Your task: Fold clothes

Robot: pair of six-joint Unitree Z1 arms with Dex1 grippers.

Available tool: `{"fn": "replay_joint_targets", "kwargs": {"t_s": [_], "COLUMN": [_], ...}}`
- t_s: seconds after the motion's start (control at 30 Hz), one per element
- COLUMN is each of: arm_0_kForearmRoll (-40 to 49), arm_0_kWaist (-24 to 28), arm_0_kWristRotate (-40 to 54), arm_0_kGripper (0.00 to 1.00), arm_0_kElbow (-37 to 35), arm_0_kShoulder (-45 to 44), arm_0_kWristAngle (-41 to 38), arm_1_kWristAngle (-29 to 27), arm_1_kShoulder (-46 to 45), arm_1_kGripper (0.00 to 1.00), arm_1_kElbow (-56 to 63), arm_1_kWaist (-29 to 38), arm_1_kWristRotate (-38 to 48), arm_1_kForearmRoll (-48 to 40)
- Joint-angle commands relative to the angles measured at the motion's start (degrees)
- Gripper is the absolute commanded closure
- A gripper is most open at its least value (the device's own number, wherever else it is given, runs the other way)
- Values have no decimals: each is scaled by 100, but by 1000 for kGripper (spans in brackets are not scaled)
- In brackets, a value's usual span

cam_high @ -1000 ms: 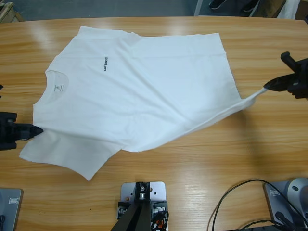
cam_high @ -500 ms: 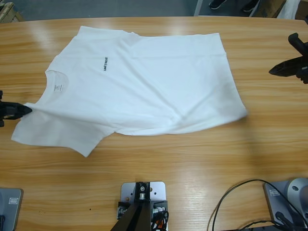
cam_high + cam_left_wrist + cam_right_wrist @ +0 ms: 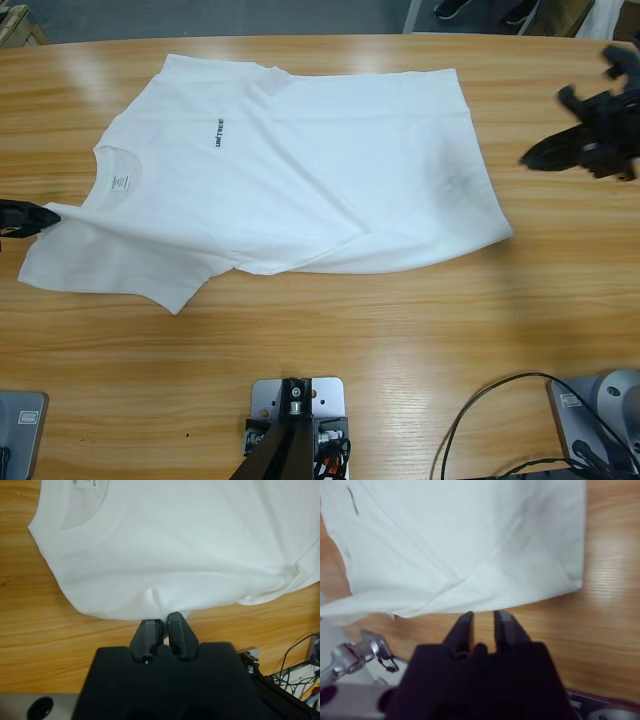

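- At your left tool (image 3: 162, 620), the jaws are pinched together on the shoulder edge of the white T-shirt (image 3: 300, 170), just beside its round neck.
- Ahead of that tool, the shirt lies spread chest-up on the wooden desk (image 3: 400, 340); its near sleeve is drawn out towards the jaws.
- Your right tool (image 3: 528, 159) holds nothing: its jaws stand slightly apart, clear of the hem.
- Near that tool, the hem corner lies loose on the desk.
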Motion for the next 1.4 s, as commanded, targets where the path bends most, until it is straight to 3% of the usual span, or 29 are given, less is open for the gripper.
{"fn": "replay_joint_targets", "kwargs": {"t_s": [0.03,0.3,0.63,0.97,1.4], "arm_0_kForearmRoll": [154,145,145,138,175], "arm_0_kWaist": [64,64,64,64,64], "arm_0_kWristRotate": [115,115,124,159,176], "arm_0_kGripper": [1000,1000,1000,1000,1000], "arm_0_kElbow": [-10,35,121,137,136], "arm_0_kShoulder": [23,144,191,220,190], "arm_0_kWristAngle": [6,6,6,1,-3], "arm_1_kWristAngle": [209,34,-677,-1039,-1107], "arm_1_kShoulder": [954,1703,2496,2656,3117], "arm_1_kGripper": [211,216,225,234,234], "arm_1_kElbow": [-303,-501,-994,-1027,-1514], "arm_1_kWaist": [-111,-65,905,926,926], "arm_1_kWristRotate": [-629,-966,-1140,-1190,-1325], "arm_1_kForearmRoll": [67,63,241,464,578]}}
